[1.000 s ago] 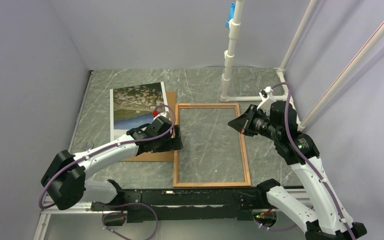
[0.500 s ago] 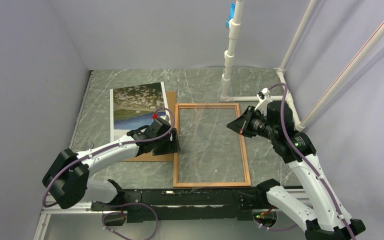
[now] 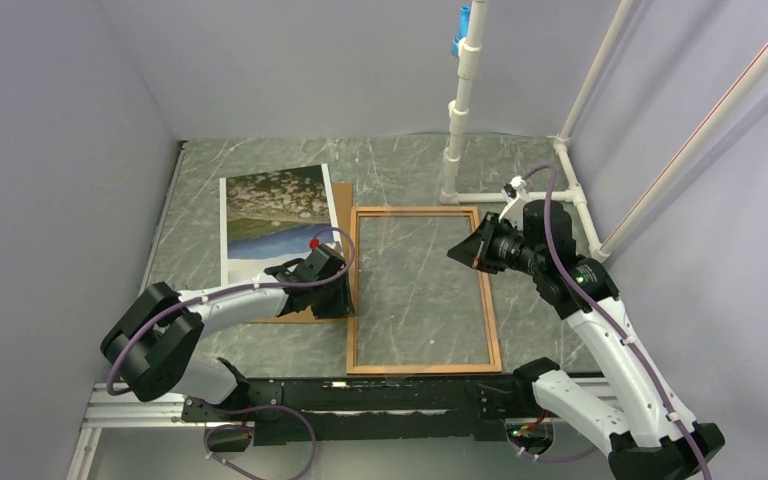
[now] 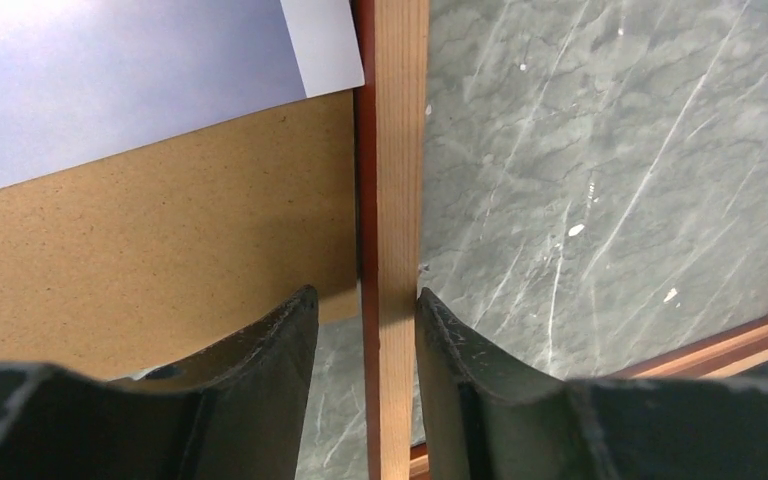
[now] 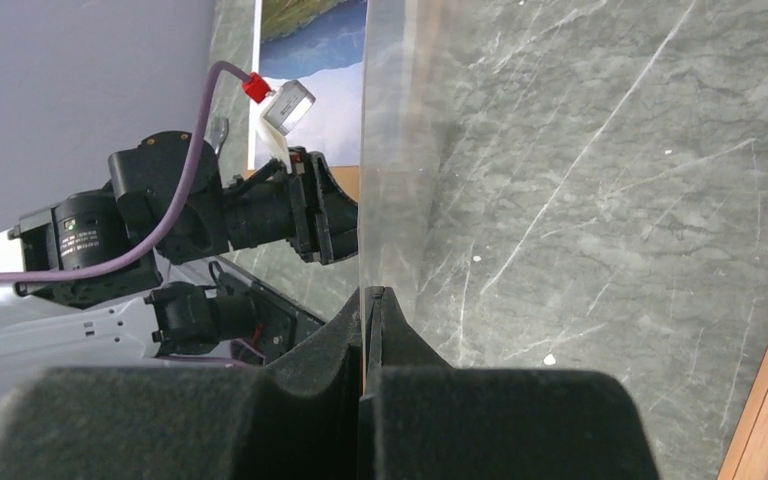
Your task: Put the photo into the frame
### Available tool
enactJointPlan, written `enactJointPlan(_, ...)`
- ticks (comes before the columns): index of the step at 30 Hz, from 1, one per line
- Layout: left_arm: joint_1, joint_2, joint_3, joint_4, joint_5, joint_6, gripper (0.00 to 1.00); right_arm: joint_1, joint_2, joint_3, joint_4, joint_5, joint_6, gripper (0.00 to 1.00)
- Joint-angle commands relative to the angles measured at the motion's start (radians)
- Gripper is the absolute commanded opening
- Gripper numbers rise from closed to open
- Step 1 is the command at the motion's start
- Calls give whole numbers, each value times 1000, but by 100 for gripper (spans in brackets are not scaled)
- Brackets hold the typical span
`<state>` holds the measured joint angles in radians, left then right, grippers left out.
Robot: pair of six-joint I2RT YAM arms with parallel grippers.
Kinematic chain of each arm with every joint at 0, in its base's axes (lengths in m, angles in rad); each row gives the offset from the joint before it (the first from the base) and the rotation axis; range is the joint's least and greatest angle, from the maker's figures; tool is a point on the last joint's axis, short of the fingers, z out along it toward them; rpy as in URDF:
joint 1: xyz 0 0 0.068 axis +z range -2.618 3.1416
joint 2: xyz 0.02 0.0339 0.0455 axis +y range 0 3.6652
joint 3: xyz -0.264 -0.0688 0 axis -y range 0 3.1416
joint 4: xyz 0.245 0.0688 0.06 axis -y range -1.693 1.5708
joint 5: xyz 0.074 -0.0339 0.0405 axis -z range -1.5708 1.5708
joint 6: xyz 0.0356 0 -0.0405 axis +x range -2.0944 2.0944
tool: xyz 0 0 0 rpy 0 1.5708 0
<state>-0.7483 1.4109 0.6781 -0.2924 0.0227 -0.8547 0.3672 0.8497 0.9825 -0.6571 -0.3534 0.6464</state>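
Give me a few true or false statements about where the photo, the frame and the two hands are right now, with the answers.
1. The photo lies inside the frame. False: it lies left of the frame, partly on the brown backing board.
2. The right hand is shut on a clear pane. True.
3. The left hand grips the photo. False: its fingers straddle the frame's left rail.
4. The frame lies flat on the table. True.
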Motion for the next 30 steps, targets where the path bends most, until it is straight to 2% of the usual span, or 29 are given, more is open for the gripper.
enactJointPlan(1, -1, -19, -15, 38, 15, 21, 47, -4, 25, 57, 118, -25, -9, 0)
enactJointPlan(8, 1, -71, -20, 35, 12, 32, 33, -3, 93, 93, 199, -60, 6, 0)
enactJointPlan(16, 0, -30, -21, 42, 23, 24, 19, -5, 137, 109, 262, -40, 12, 0)
enactJointPlan(21, 0, 18, -5, 12, 22, 36, 8, -10, 114, 54, 310, 1, 0, 0)
enactJointPlan(25, -3, 34, -27, 64, 48, 19, 0, -18, 86, -32, 382, -4, 18, 0)
enactJointPlan(30, -14, 67, -16, 73, 52, 17, 0, -35, 72, -91, 412, -2, 21, 0)
